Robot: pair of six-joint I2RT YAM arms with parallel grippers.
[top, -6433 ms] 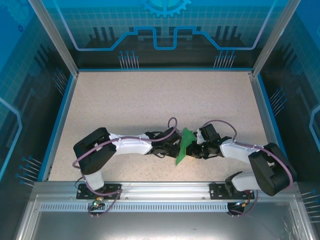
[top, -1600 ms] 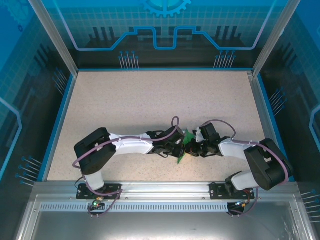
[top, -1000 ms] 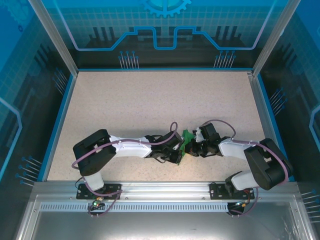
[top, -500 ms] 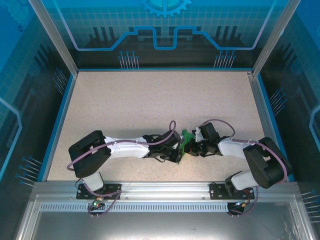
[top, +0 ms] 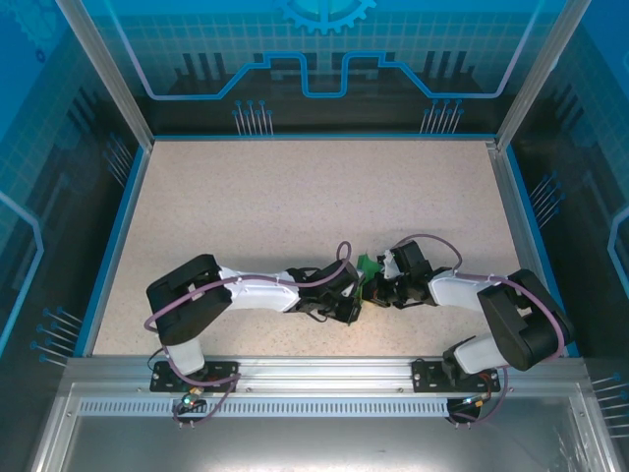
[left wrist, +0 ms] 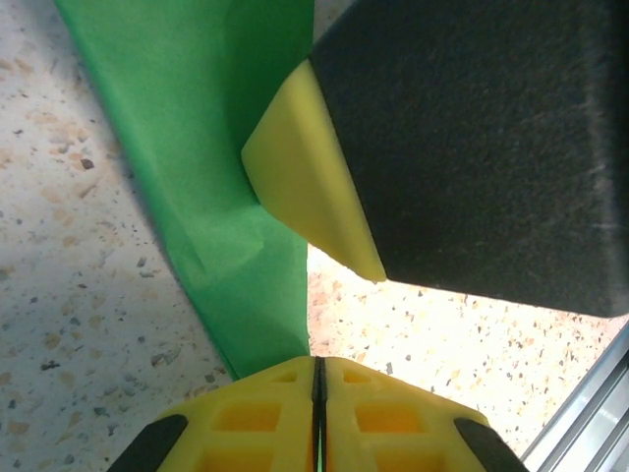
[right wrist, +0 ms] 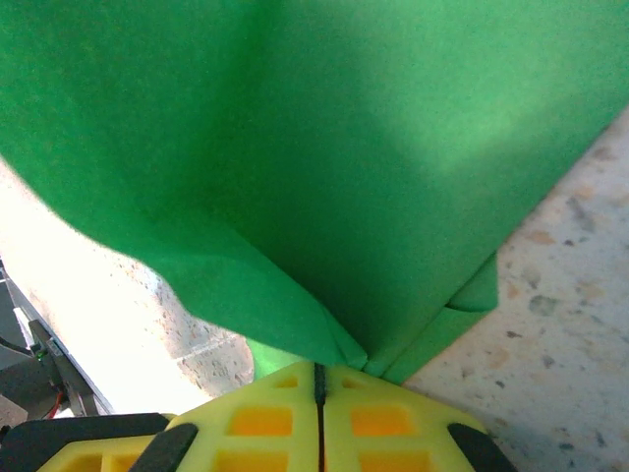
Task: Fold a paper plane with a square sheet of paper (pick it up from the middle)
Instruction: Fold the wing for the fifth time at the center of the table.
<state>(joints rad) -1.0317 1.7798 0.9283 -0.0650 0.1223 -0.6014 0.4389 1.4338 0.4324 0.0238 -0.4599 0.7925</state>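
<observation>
paper: the green sheet of paper [top: 368, 265] sits low and right of centre in the top view, pinched between the two arms' tips over the table [top: 295, 197]; whether its lower edge touches the table cannot be told.
left claw: the left claw [left wrist: 316, 379] is closed, its yellow tips meeting in a thin seam at the bottom of its wrist view. a narrow folded strip of the sheet runs down into that seam, so it is gripping the paper.
right claw: the right claw [right wrist: 316, 379] is likewise clamped on the sheet. layers of green gather to a point at its seam, bottom centre, and spread across the upper frame.
neighbour: at the upper right of the left wrist view a yellow tip on a black body, judged to be the right claw's finger, lies just beside the strip.
why held so: probably two grips set close together keep the thin sheet taut, so a flap can be drawn over and creased without sagging.
fold state: layered, with a small tucked corner at the right of the right wrist view; judged not yet a finished dart.
containers: nothing here serves as one; the paper rests in nothing, and the table is merely bounded by a blue rim [top: 295, 137].
</observation>
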